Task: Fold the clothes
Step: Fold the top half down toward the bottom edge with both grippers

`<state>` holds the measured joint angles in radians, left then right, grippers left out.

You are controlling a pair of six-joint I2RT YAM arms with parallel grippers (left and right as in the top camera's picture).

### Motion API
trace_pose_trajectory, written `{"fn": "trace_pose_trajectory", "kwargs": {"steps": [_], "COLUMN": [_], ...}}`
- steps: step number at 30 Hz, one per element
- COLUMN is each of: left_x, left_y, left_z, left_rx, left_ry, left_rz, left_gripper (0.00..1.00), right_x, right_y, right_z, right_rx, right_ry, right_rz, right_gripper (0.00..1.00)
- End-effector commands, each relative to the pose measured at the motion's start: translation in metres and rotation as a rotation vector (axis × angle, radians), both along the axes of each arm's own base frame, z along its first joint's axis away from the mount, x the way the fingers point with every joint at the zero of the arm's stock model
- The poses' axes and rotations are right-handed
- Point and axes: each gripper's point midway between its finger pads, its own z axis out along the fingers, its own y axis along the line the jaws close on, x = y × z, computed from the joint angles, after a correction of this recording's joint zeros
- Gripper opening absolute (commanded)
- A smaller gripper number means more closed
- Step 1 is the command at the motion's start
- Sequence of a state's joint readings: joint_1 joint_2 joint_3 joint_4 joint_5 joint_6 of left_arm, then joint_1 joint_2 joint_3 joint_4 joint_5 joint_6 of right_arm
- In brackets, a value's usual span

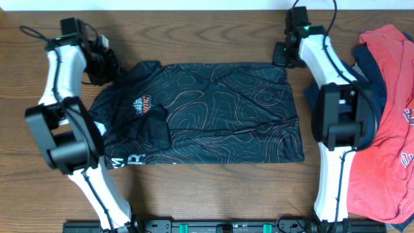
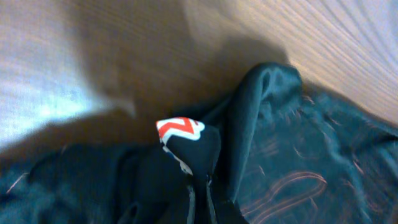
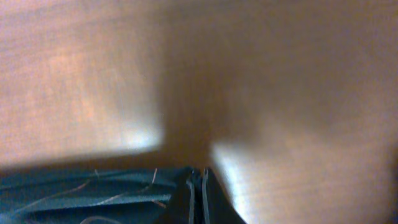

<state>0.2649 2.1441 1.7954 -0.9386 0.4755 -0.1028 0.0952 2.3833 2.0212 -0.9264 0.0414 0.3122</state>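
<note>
Pinching black jersey (image 1: 213, 110) corners — left tool (image 2: 200, 198) at ten o'clock, right tool (image 3: 198, 190) at one o'clock — both pressed tight on it.

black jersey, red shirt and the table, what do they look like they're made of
Black jersey: probably a thin synthetic sports fabric; faint sheen, printed lines, limp soft folds.
Red shirt: likely a cotton-type knit; matte, softly rumpled.
Table: wood or wood-look laminate, can't tell which; brown grain streaks, smooth semi-gloss finish with pale light patches in the wrist views.
</note>
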Motion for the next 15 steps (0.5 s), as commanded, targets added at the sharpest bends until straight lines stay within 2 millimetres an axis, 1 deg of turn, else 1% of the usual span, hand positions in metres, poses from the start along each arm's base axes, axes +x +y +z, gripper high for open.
{"fn": "trace_pose_trajectory", "kwargs": {"steps": [1,5,7,8,12,13,15], "left_x": [-0.016,-0.054,-0.071,-0.08,-0.113,-0.119,-0.124], "left_y": [-0.012,-0.023,-0.028,-0.028,-0.015,-0.013,-0.011], "left_z": [0.05,0.06,0.063,0.062,0.054,0.053,0.053], "left_rx": [-0.065,-0.092,-0.105,-0.103,-0.022,-0.011,-0.016], "left_ry": [-0.076,0.027,0.076,0.111,0.267,0.293,0.309], "left_rz": [-0.075,-0.129,-0.157,-0.167,-0.165,-0.161,-0.148], "left_gripper": [0.06,0.06,0.06,0.06,0.06,0.06,0.06], "right_x": [-0.016,-0.057,-0.073,-0.084,-0.116,-0.125,-0.135], "right_y": [-0.017,-0.03,-0.033,-0.036,-0.043,-0.045,-0.048], "right_z": [0.066,0.074,0.075,0.074,0.074,0.075,0.078], "right_rx": [-0.025,-0.061,-0.071,-0.076,-0.09,-0.092,-0.093], "right_ry": [-0.038,0.094,0.155,0.2,0.331,0.367,0.405], "right_rz": [-0.034,-0.049,-0.052,-0.054,-0.062,-0.064,-0.061], "right_gripper": [0.01,0.01,0.01,0.01,0.01,0.01,0.01]}}
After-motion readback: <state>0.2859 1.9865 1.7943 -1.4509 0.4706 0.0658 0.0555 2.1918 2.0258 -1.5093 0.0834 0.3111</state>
